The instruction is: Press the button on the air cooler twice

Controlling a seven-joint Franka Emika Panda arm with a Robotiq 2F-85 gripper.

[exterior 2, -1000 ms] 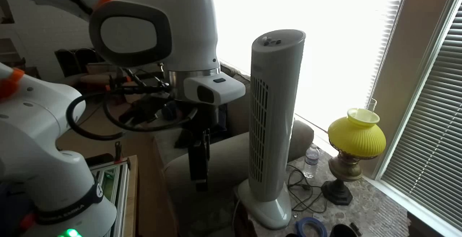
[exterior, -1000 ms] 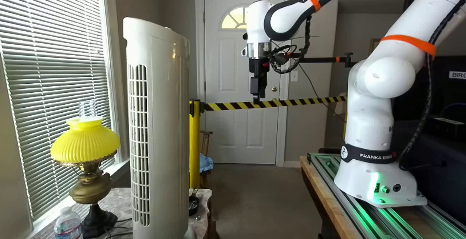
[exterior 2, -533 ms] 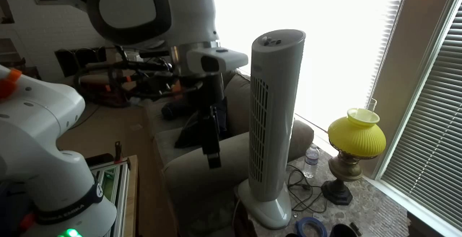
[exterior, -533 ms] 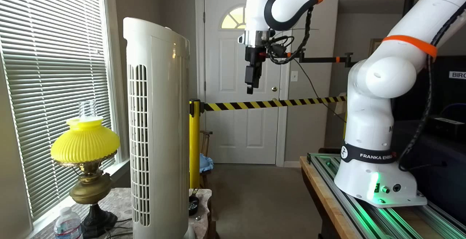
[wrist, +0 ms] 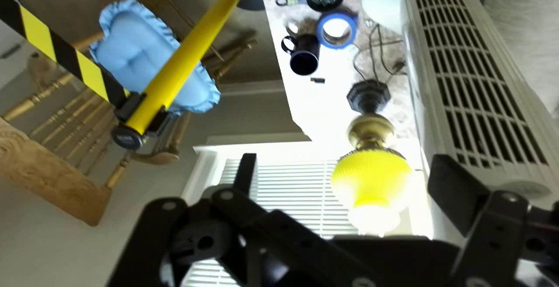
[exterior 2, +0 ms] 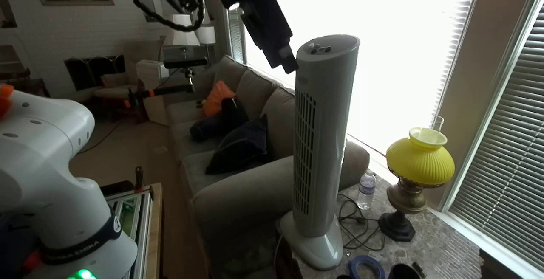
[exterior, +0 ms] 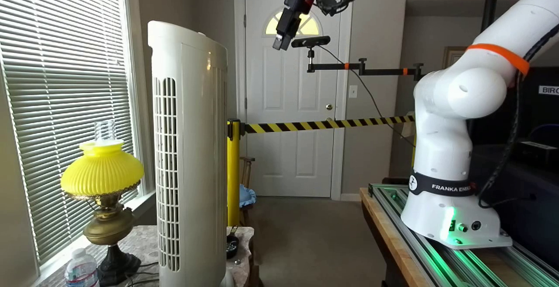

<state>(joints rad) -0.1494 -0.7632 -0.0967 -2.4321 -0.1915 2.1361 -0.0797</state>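
The air cooler is a tall white tower (exterior: 203, 147) with vent slots, also in the other exterior view (exterior 2: 327, 143) and at right in the wrist view (wrist: 476, 77). Its slanted top carries small buttons (exterior 2: 321, 49); they are out of sight in the wrist view. My gripper (exterior: 283, 44) is raised and tilted, with its tips at about the height of the cooler's top and a gap between them. In an exterior view the gripper (exterior 2: 285, 60) appears right beside the top's edge. In the wrist view the fingers (wrist: 349, 182) are wide apart with nothing between them.
A yellow-shaded lamp (exterior 2: 420, 160), a water bottle (exterior 2: 366, 190), blue tape (exterior 2: 366, 267) and a dark mug (wrist: 304, 55) stand on the table (exterior 2: 442, 245). A sofa (exterior 2: 242, 185) is behind the cooler. A camera on a bar (exterior: 311, 41) and striped barrier tape (exterior: 305, 125) are nearby.
My gripper has risen a lot, from well below the cooler's top to about its height. It has tilted from pointing straight down to leaning its tips toward the cooler. The cooler has not moved.
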